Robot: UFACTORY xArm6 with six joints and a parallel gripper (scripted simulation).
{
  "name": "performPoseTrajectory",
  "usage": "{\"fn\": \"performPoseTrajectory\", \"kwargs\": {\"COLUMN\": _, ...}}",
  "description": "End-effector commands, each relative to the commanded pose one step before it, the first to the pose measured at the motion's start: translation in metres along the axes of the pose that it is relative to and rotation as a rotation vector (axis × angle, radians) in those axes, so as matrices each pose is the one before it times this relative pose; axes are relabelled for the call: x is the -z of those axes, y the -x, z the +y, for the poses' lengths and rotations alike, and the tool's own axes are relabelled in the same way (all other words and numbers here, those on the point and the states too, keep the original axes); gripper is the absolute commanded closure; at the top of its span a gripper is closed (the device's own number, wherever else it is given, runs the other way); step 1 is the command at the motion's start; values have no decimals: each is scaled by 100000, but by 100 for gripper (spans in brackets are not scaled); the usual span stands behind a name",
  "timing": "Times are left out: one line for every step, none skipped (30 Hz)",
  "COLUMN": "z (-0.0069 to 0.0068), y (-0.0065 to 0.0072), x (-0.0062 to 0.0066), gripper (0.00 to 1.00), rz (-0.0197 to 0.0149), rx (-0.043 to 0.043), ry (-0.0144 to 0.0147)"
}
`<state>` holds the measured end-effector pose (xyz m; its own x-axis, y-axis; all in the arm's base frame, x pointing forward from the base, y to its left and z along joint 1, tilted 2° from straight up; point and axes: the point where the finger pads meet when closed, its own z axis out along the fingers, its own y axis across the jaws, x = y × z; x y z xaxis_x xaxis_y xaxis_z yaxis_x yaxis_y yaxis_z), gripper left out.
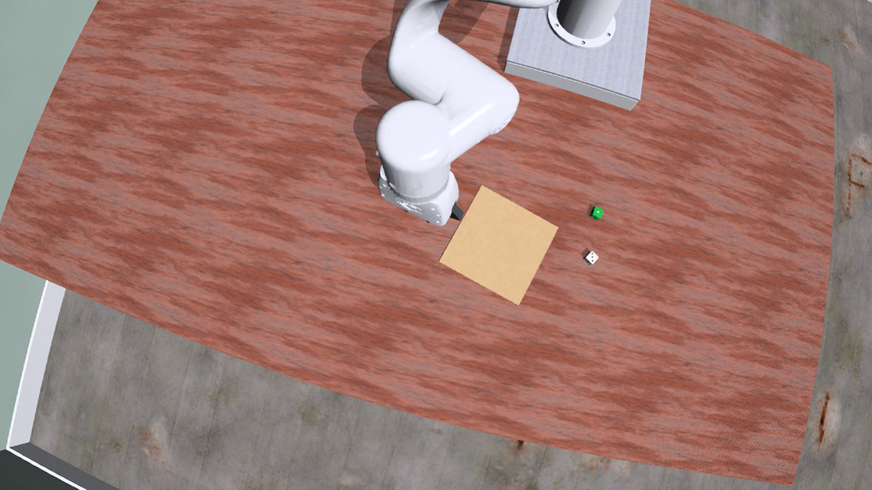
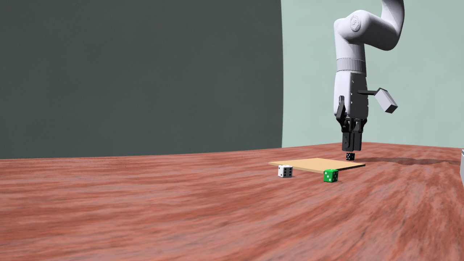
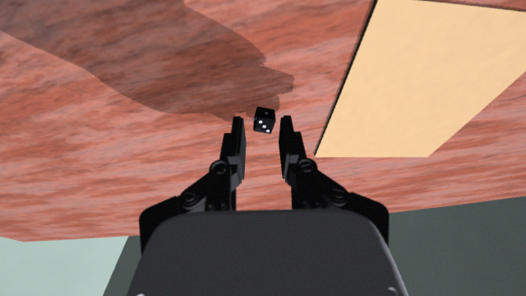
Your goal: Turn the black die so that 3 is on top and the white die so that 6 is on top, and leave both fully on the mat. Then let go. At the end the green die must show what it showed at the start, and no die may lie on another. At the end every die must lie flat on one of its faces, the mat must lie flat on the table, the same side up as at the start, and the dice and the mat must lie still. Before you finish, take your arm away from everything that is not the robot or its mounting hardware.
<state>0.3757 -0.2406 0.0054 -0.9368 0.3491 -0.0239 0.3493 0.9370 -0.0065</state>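
Note:
The black die (image 2: 349,156) (image 3: 264,125) lies on the table just off the mat's edge. In the wrist view its top appears to show 3, with a 1 on a side. My gripper (image 2: 352,150) (image 3: 262,129) is partly open and empty, its fingertips just above the black die, one to each side in the wrist view. The white die (image 1: 591,258) (image 2: 285,171) lies on the table beyond the mat's opposite side; its top looks like 3, with 6 and 2 on its sides. The tan mat (image 1: 497,245) (image 2: 311,162) (image 3: 411,82) lies flat, with no die on it.
The green die (image 1: 597,212) (image 2: 330,175) lies on the table near the white die, showing 1 on top. The robot's grey base plate (image 1: 571,63) stands at the back. The arm hides the black die in the top view.

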Motion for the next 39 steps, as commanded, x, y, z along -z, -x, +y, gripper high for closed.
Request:
{"fn": "performPoseTrajectory", "kwargs": {"z": -32, "y": 152, "x": 134, "gripper": 69, "rz": -393, "rx": 1, "ry": -84}}
{"fn": "performPoseTrajectory", "kwargs": {"z": 0, "y": 0, "x": 0, "gripper": 69, "rz": 0, "rx": 0, "ry": 0}}
{"fn": "performPoseTrajectory", "kwargs": {"z": 0, "y": 0, "x": 0, "gripper": 69, "rz": 0, "rx": 0, "ry": 0}}
{"fn": "performPoseTrajectory", "kwargs": {"z": 0, "y": 0, "x": 0, "gripper": 69, "rz": 0, "rx": 0, "ry": 0}}
{"fn": "performPoseTrajectory", "kwargs": {"z": 0, "y": 0, "x": 0, "gripper": 69, "rz": 0, "rx": 0, "ry": 0}}
{"fn": "performPoseTrajectory", "kwargs": {"z": 0, "y": 0, "x": 0, "gripper": 69, "rz": 0, "rx": 0, "ry": 0}}
{"fn": "performPoseTrajectory", "kwargs": {"z": 0, "y": 0, "x": 0, "gripper": 69, "rz": 0, "rx": 0, "ry": 0}}
{"fn": "performPoseTrajectory", "kwargs": {"z": 0, "y": 0, "x": 0, "gripper": 69, "rz": 0, "rx": 0, "ry": 0}}
{"fn": "performPoseTrajectory", "kwargs": {"z": 0, "y": 0, "x": 0, "gripper": 69, "rz": 0, "rx": 0, "ry": 0}}
{"fn": "performPoseTrajectory", "kwargs": {"z": 0, "y": 0, "x": 0, "gripper": 69, "rz": 0, "rx": 0, "ry": 0}}
{"fn": "performPoseTrajectory", "kwargs": {"z": 0, "y": 0, "x": 0, "gripper": 69, "rz": 0, "rx": 0, "ry": 0}}
{"fn": "performPoseTrajectory", "kwargs": {"z": 0, "y": 0, "x": -1, "gripper": 69, "rz": 0, "rx": 0, "ry": 0}}
{"fn": "performPoseTrajectory", "kwargs": {"z": 0, "y": 0, "x": -5, "gripper": 69, "rz": 0, "rx": 0, "ry": 0}}
{"fn": "performPoseTrajectory", "kwargs": {"z": 0, "y": 0, "x": -12, "gripper": 69, "rz": 0, "rx": 0, "ry": 0}}
{"fn": "performPoseTrajectory", "kwargs": {"z": 0, "y": 0, "x": -22, "gripper": 69, "rz": 0, "rx": 0, "ry": 0}}
{"fn": "performPoseTrajectory", "kwargs": {"z": 0, "y": 0, "x": -33, "gripper": 69, "rz": 0, "rx": 0, "ry": 0}}
{"fn": "performPoseTrajectory", "kwargs": {"z": 0, "y": 0, "x": -45, "gripper": 69, "rz": 0, "rx": 0, "ry": 0}}
{"fn": "performPoseTrajectory", "kwargs": {"z": 0, "y": 0, "x": -58, "gripper": 69, "rz": 0, "rx": 0, "ry": 0}}
{"fn": "performPoseTrajectory", "kwargs": {"z": 0, "y": 0, "x": -71, "gripper": 69, "rz": 0, "rx": 0, "ry": 0}}
{"fn": "performPoseTrajectory", "kwargs": {"z": 0, "y": 0, "x": -84, "gripper": 69, "rz": 0, "rx": 0, "ry": 0}}
{"fn": "performPoseTrajectory", "kwargs": {"z": 0, "y": 0, "x": 0, "gripper": 69, "rz": 0, "rx": 0, "ry": 0}}
{"fn": "performPoseTrajectory", "kwargs": {"z": 0, "y": 0, "x": 0, "gripper": 69, "rz": 0, "rx": 0, "ry": 0}}
{"fn": "performPoseTrajectory", "kwargs": {"z": 0, "y": 0, "x": -95, "gripper": 69, "rz": 0, "rx": 0, "ry": 0}}
{"fn": "performPoseTrajectory", "kwargs": {"z": 0, "y": 0, "x": -105, "gripper": 69, "rz": 0, "rx": 0, "ry": 0}}
{"fn": "performPoseTrajectory", "kwargs": {"z": 0, "y": 0, "x": -112, "gripper": 69, "rz": 0, "rx": 0, "ry": 0}}
{"fn": "performPoseTrajectory", "kwargs": {"z": 0, "y": 0, "x": -119, "gripper": 69, "rz": 0, "rx": 0, "ry": 0}}
{"fn": "performPoseTrajectory", "kwargs": {"z": 0, "y": 0, "x": -123, "gripper": 69, "rz": 0, "rx": 0, "ry": 0}}
{"fn": "performPoseTrajectory", "kwargs": {"z": 0, "y": -1, "x": -125, "gripper": 69, "rz": 0, "rx": 0, "ry": 0}}
{"fn": "performPoseTrajectory", "kwargs": {"z": 0, "y": 1, "x": -124, "gripper": 69, "rz": 0, "rx": 0, "ry": 0}}
{"fn": "performPoseTrajectory", "kwargs": {"z": 0, "y": 0, "x": -122, "gripper": 69, "rz": 0, "rx": 0, "ry": 0}}
{"fn": "performPoseTrajectory", "kwargs": {"z": 0, "y": 0, "x": -117, "gripper": 69, "rz": 0, "rx": 0, "ry": 0}}
{"fn": "performPoseTrajectory", "kwargs": {"z": 0, "y": -1, "x": -111, "gripper": 69, "rz": 0, "rx": 0, "ry": 0}}
{"fn": "performPoseTrajectory", "kwargs": {"z": 0, "y": 0, "x": -102, "gripper": 69, "rz": 0, "rx": 0, "ry": 0}}
{"fn": "performPoseTrajectory", "kwargs": {"z": 0, "y": 0, "x": -92, "gripper": 69, "rz": 0, "rx": 0, "ry": 0}}
{"fn": "performPoseTrajectory", "kwargs": {"z": 0, "y": 0, "x": -81, "gripper": 69, "rz": 0, "rx": 0, "ry": 0}}
{"fn": "performPoseTrajectory", "kwargs": {"z": 0, "y": 0, "x": -69, "gripper": 69, "rz": 0, "rx": 0, "ry": 0}}
{"fn": "performPoseTrajectory", "kwargs": {"z": 0, "y": 0, "x": -57, "gripper": 69, "rz": 0, "rx": 0, "ry": 0}}
{"fn": "performPoseTrajectory", "kwargs": {"z": 0, "y": 0, "x": 0, "gripper": 69, "rz": 0, "rx": 0, "ry": 0}}
{"fn": "performPoseTrajectory", "kwargs": {"z": 0, "y": 0, "x": 0, "gripper": 69, "rz": 0, "rx": 0, "ry": 0}}
